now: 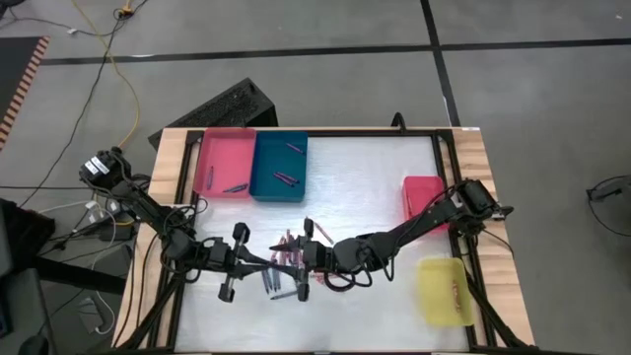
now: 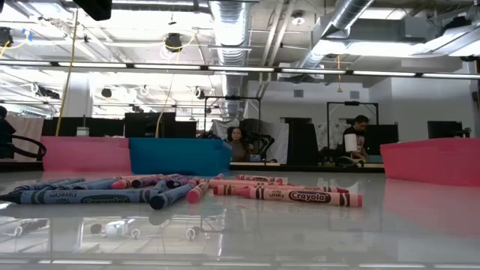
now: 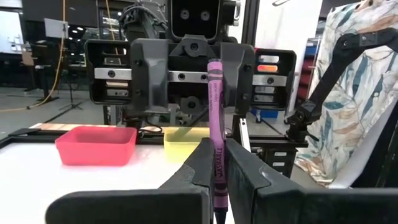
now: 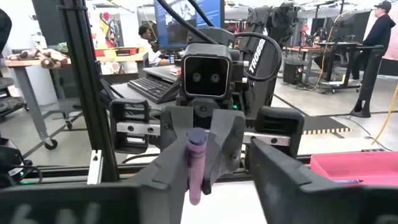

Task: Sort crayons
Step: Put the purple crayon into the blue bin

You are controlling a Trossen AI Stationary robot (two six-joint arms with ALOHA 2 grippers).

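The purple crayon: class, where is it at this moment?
The purple crayon stands upright, clamped in the left end effector. It is above the table's front middle, facing the right end effector, with the yellow tray behind.

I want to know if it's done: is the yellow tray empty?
Not empty. From above, the yellow tray shows a reddish crayon inside, while crayons lie mid-table.

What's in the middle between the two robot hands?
A purple crayon. The left gripper pinches it upright, and the right gripper faces it, fingers around its tip. Both wrist views show this.
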